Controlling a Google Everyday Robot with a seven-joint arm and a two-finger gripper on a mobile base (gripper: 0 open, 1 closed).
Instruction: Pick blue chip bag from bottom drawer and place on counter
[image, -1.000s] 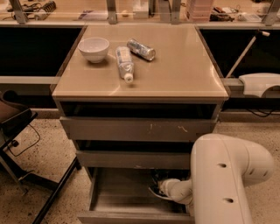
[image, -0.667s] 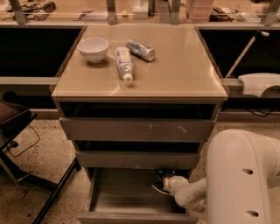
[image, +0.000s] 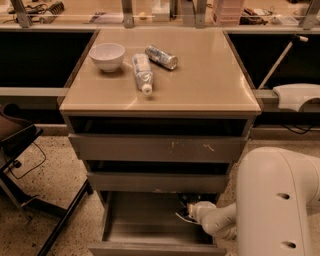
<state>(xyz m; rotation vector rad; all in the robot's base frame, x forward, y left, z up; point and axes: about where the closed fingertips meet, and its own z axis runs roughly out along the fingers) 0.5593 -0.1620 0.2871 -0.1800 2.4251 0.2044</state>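
The bottom drawer (image: 135, 222) is pulled open and shows a bare grey inside. My gripper (image: 192, 208) reaches into its back right part, on a white wrist that comes in from the right. A small dark piece with white marks, the blue chip bag (image: 182, 216), shows at the gripper's tip, mostly hidden by the gripper and the drawer above. I cannot tell whether it is held. The tan counter (image: 205, 75) tops the cabinet, with open room on its right half.
On the counter's left stand a white bowl (image: 107, 55), a lying clear bottle (image: 142, 73) and a lying silver can (image: 161, 56). The two upper drawers (image: 155, 149) are partly open. My white arm link (image: 280, 200) fills the lower right. A dark chair frame (image: 30, 150) stands left.
My large white arm link has shifted right. The wrist and gripper stay in the drawer's back right, moved only slightly.
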